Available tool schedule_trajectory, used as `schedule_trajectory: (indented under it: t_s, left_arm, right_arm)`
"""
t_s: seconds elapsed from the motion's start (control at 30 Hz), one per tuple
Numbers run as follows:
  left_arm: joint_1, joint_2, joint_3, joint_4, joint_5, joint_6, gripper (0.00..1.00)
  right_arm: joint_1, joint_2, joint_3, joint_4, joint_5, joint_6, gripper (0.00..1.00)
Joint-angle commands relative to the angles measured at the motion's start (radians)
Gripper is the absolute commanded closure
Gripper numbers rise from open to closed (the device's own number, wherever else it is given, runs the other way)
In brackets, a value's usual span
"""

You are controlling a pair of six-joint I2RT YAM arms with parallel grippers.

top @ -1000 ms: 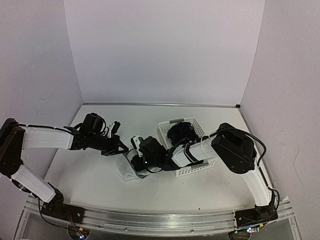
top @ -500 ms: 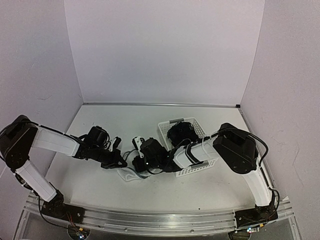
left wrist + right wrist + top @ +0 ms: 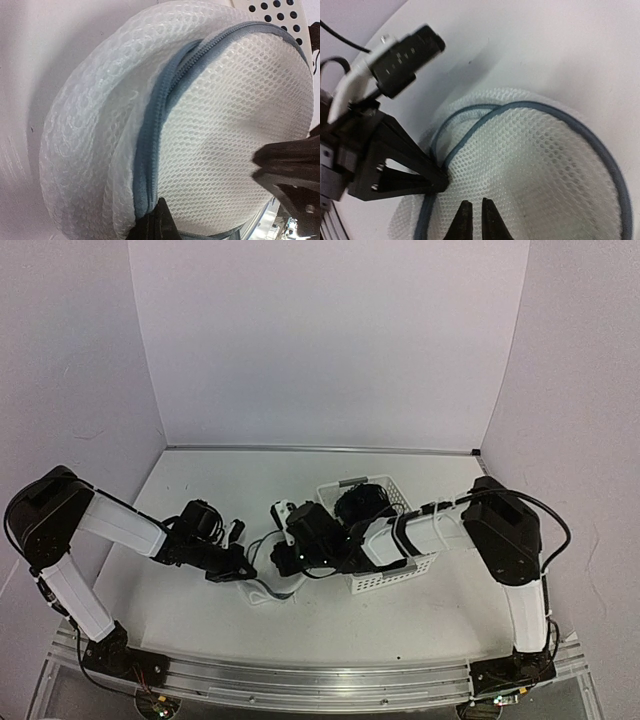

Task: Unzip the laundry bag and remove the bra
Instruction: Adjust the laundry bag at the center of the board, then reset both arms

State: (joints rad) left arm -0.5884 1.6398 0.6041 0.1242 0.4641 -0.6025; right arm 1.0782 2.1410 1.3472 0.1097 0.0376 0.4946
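Table (image 3: 200, 625) w/ white basket (image 3: 385, 578) right of centre. Laundry bag (image 3: 225, 125) lay near-centre, just left of it. Black bra (image 3: 362, 504) sat in basket. L gripper (image 3: 440, 182) clamped bag's blue rim; R gripper (image 3: 476, 220) tips barely apart over mesh.

Ahead of the left gripper (image 3: 244, 571) and the right gripper (image 3: 280, 560), past the far edge of the table (image 3: 400, 625), rises a plain back wall (image 3: 330, 340). It is pale, with a faint lilac cast. A thin metal strip (image 3: 320, 449) runs along its foot where it meets the table. Out to the left gripper's side stands a left wall (image 3: 70, 360) of the same colour, and out to the right gripper's side a matching right wall (image 3: 580, 370). Beneath both grippers the table is matt white, with soft grey shadows lying on it. Behind them, along the near edge, runs an aluminium rail (image 3: 300, 680). The light is even and diffuse.
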Motion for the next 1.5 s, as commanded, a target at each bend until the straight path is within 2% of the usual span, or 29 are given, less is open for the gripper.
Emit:
schedule_trajectory:
  t_s: [0.0, 0.03, 0.1, 0.2, 0.3, 0.37, 0.6, 0.73, 0.8, 1.17, 1.33, 1.47]
  left_arm:
    - [0.001, 0.018, 0.020, 0.002, -0.047, -0.002, 1.00]
    - [0.000, 0.018, 0.029, 0.011, -0.044, -0.006, 1.00]
    - [0.001, 0.018, 0.053, 0.022, -0.036, -0.008, 1.00]
    - [0.001, 0.011, 0.103, 0.023, -0.023, -0.004, 1.00]
    - [0.003, 0.003, 0.156, 0.023, -0.014, 0.005, 1.00]
    - [0.007, 0.003, 0.199, 0.023, -0.006, 0.011, 0.97]
    - [0.042, 0.029, 0.341, 0.020, 0.037, 0.027, 0.77]
    - [0.052, 0.025, 0.425, -0.014, 0.026, 0.042, 0.62]
    - [0.054, 0.014, 0.472, -0.047, 0.010, 0.060, 0.53]
    - [0.074, -0.118, 0.662, -0.366, -0.324, 0.171, 0.01]
    - [0.075, -0.242, 0.658, -0.444, -0.518, 0.209, 0.00]
    - [0.075, -0.363, 0.589, -0.457, -0.609, 0.239, 0.01]
  right_arm:
    - [-0.005, -0.173, -0.014, -0.032, 0.052, -0.032, 0.80]
    - [-0.013, -0.194, -0.030, -0.034, 0.035, -0.035, 0.71]
    - [-0.038, -0.237, -0.060, -0.036, 0.001, -0.032, 0.62]
    - [-0.089, -0.314, -0.121, -0.038, -0.016, -0.035, 0.54]
    - [-0.120, -0.417, -0.184, -0.039, 0.032, -0.076, 0.46]
    - [-0.149, -0.477, -0.224, -0.041, 0.046, -0.092, 0.40]
    - [-0.322, -0.651, -0.365, -0.041, 0.024, -0.126, 0.23]
    - [-0.397, -0.749, -0.434, -0.044, 0.042, -0.149, 0.12]
    - [-0.420, -0.803, -0.469, -0.046, 0.085, -0.160, 0.03]
    - [-0.474, -1.106, -0.661, -0.097, 0.405, -0.233, 0.02]
    - [-0.474, -1.140, -0.660, -0.214, 0.566, -0.101, 0.02]
    - [-0.473, -1.155, -0.654, -0.311, 0.652, 0.000, 0.02]
